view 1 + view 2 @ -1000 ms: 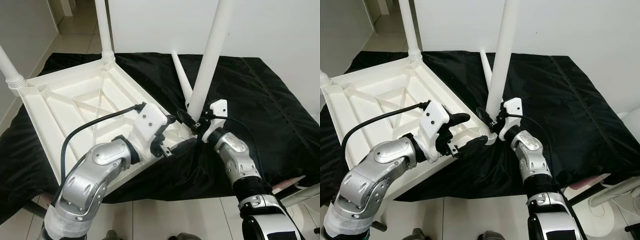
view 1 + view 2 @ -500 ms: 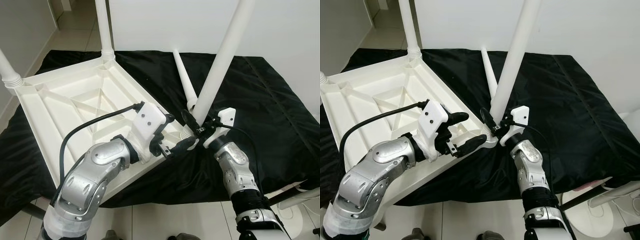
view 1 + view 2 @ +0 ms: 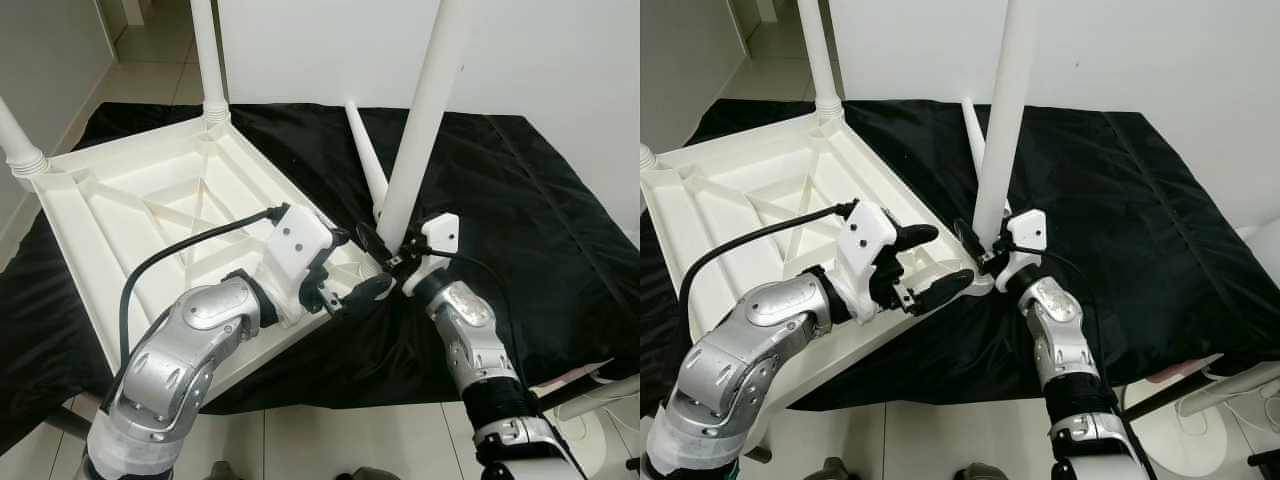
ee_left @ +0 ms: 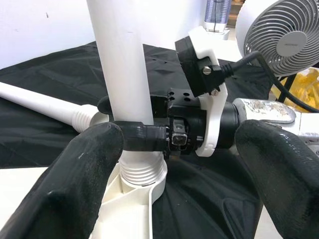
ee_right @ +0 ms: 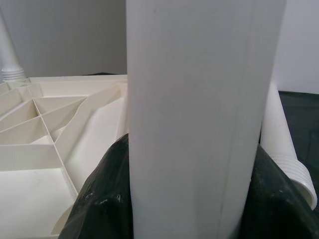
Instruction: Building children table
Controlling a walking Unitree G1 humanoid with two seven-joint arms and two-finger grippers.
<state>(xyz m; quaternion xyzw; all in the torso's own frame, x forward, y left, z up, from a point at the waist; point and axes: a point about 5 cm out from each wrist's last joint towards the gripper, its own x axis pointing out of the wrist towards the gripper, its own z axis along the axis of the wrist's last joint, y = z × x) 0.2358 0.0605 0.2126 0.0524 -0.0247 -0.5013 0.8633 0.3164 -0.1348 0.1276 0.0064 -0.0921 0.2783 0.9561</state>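
At the near corner of the upturned white tabletop point(image 3: 150, 200), the right gripper point(image 3: 385, 252) is clamping the upright table leg point(image 3: 420, 120) just above its socket, while the left gripper point(image 3: 345, 275), fingers spread wide, is hovering beside it.

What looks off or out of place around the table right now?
One white plastic table leg lies loose on the black cloth, unmounted, behind the upright white leg gripped by the right gripper. The upturned white plastic tabletop overhangs the near edge.
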